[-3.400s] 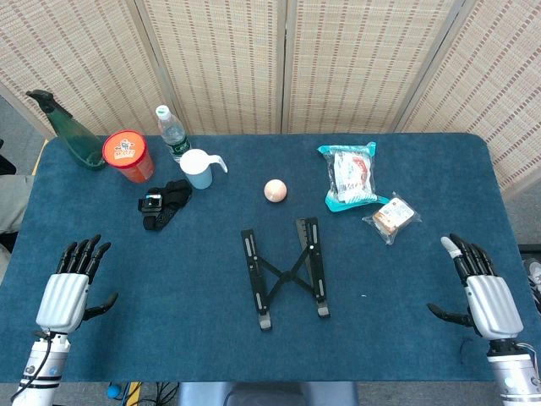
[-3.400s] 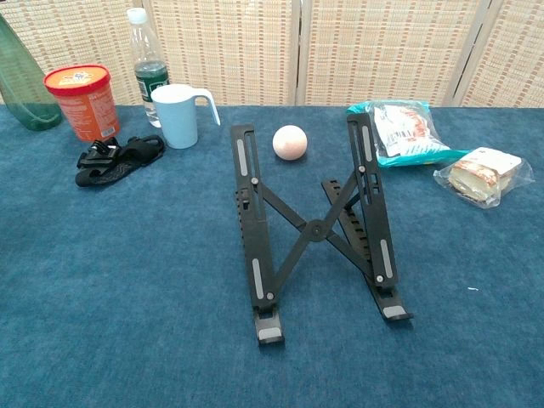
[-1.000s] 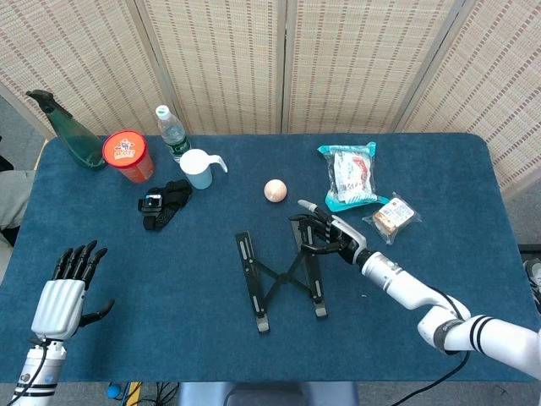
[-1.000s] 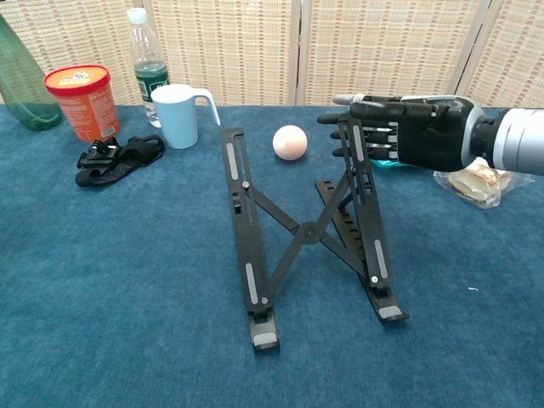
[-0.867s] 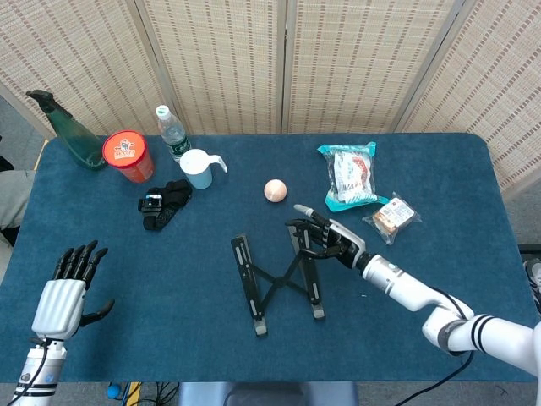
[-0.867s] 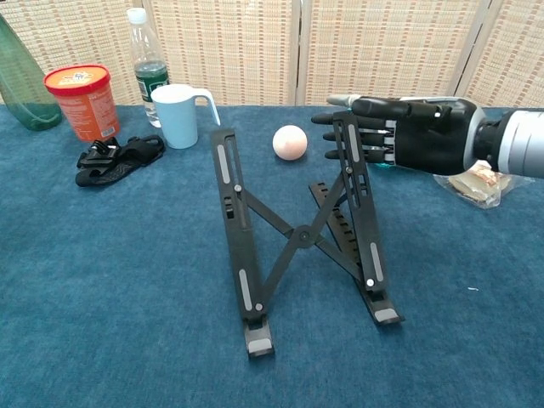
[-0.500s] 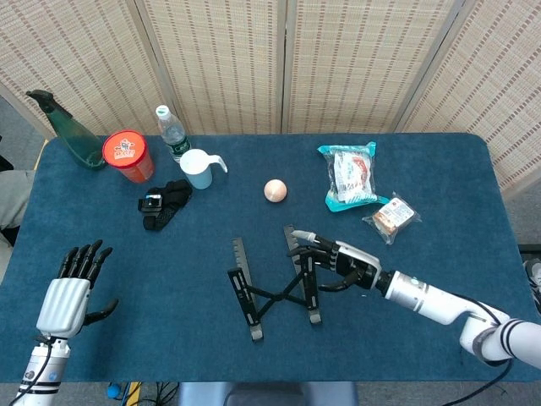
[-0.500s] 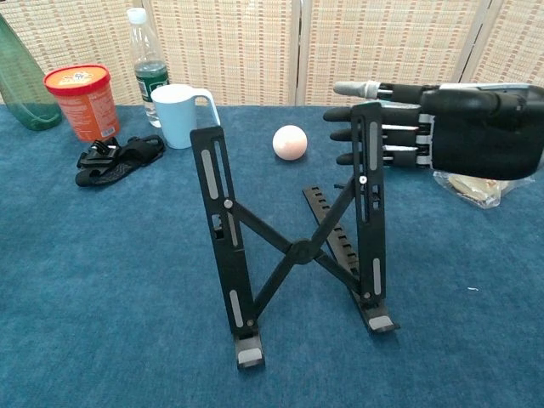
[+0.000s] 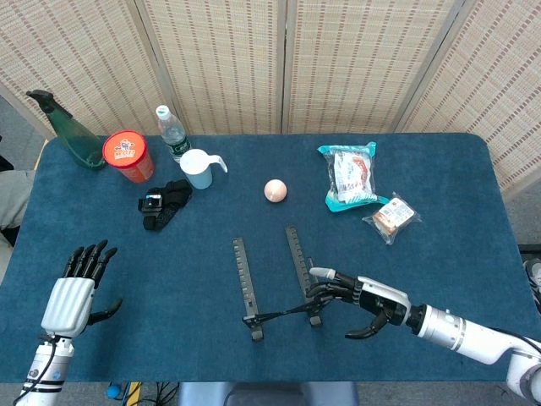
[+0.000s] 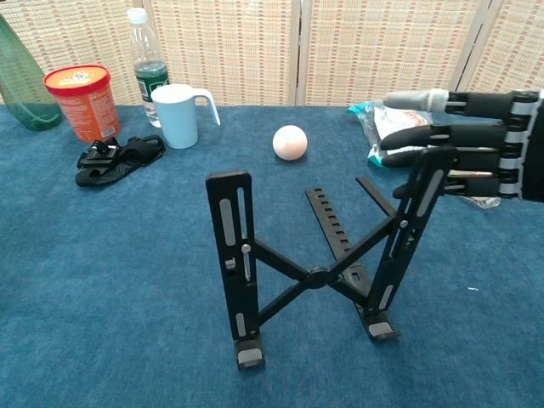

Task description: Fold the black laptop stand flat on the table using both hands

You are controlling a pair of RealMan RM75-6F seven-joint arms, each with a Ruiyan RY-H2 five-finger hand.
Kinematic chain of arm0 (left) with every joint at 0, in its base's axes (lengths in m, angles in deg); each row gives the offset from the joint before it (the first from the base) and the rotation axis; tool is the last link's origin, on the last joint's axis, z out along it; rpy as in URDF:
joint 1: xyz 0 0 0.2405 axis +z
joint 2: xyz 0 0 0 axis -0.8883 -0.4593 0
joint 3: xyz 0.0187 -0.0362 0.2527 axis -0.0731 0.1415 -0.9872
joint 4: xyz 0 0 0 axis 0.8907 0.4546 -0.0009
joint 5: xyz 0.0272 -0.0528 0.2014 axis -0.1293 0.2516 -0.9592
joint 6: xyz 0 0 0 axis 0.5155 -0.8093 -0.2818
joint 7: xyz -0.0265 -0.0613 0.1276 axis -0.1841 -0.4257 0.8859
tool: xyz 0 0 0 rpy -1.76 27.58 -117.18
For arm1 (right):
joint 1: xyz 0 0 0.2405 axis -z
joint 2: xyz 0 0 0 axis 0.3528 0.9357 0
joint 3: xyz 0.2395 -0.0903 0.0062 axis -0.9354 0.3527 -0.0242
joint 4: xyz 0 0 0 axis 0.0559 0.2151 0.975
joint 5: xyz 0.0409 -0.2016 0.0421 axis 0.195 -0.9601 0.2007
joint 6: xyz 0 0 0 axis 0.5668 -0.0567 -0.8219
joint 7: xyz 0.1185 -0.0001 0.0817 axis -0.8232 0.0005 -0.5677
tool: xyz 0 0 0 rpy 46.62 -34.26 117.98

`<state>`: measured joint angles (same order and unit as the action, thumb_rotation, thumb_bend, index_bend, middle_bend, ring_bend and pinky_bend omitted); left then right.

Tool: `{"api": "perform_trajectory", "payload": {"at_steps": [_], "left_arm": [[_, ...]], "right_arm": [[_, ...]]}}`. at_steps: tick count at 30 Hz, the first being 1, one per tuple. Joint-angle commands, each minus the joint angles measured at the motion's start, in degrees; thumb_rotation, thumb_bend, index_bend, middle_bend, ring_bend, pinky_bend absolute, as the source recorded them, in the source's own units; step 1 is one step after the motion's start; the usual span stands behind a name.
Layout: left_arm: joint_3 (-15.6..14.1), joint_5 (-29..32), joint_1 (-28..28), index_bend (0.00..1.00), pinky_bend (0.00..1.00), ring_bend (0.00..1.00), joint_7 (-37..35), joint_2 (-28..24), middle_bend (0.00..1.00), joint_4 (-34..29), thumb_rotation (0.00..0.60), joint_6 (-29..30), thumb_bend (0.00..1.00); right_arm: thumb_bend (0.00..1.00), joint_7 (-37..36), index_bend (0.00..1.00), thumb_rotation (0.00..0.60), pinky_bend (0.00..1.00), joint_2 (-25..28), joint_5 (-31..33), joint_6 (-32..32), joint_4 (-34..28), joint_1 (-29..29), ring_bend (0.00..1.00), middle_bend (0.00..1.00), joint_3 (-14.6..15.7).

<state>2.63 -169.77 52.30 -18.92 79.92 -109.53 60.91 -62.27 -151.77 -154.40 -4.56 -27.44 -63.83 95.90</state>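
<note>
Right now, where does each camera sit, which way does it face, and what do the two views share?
Head view: high, looking steeply down on the table; shows left hand and right hand.
Chest view: low at the near edge, looking across toward the screen; only the right hand shows.
Shared: laptop stand, ball.

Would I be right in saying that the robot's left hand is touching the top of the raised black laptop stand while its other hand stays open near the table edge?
Not quite: the right hand touches the top of the raised black laptop stand, as the chest view shows. The left hand is the one open near the table edge, seen in the head view.
</note>
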Motion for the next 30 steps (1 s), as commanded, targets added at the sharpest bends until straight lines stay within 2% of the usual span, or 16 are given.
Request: {"api": "perform_trajectory", "payload": {"at_steps": [1, 8, 12, 17, 20, 22, 30], "left_arm": [[-0.1, 0.0, 0.1, 0.09, 0.00, 0.00, -0.1, 0.0, 0.01, 0.0, 0.600, 0.1, 0.19], [-0.2, -0.1, 0.3, 0.09, 0.00, 0.00, -0.8, 0.0, 0.01, 0.4, 0.600, 0.4, 0.19], [-0.2, -0.2, 0.4, 0.09, 0.00, 0.00, -0.9, 0.0, 0.01, 0.5, 0.600, 0.5, 0.19], [-0.2, -0.4, 0.3, 0.09, 0.00, 0.00, -1.1, 0.1, 0.01, 0.7, 0.600, 0.5, 0.19], [-0.2, -0.4, 0.3, 0.09, 0.00, 0.00, -1.1, 0.0, 0.01, 0.7, 0.600, 0.6, 0.19], [-0.2, -0.4, 0.4, 0.09, 0.00, 0.00, -1.1, 0.0, 0.01, 0.7, 0.600, 0.7, 0.19], [-0.3, -0.3, 0.9, 0.09, 0.00, 0.00, -0.9, -0.3, 0.01, 0.5, 0.600, 1.1, 0.19]], "right_arm": [[0.11, 1.5, 0.02, 0.600, 0.14, 1.2, -0.3, -0.7, -1.6, 0.5, 0.06, 0.23, 1.4], [0.11, 4.4, 0.02, 0.600, 0.14, 2.6, -0.4, -2.6, -4.2, 1.5, 0.06, 0.22, 3.3], [0.11, 5.6, 0.02, 0.600, 0.14, 2.8, 0.4, -2.8, -5.0, 1.8, 0.06, 0.22, 3.4], [0.10, 8.0, 0.02, 0.600, 0.14, 2.4, 3.9, -0.7, -5.9, 1.8, 0.06, 0.21, 2.2], [0.03, 9.6, 0.02, 0.600, 0.13, 1.5, 5.7, 1.2, -5.9, 1.4, 0.06, 0.21, 1.2], [0.00, 9.6, 0.02, 0.600, 0.11, 0.9, 6.4, 2.3, -5.9, 0.9, 0.06, 0.20, 0.7], [0.00, 9.7, 0.01, 0.600, 0.01, -2.5, 8.4, 7.4, -3.9, -1.6, 0.06, 0.18, -1.5]]}}
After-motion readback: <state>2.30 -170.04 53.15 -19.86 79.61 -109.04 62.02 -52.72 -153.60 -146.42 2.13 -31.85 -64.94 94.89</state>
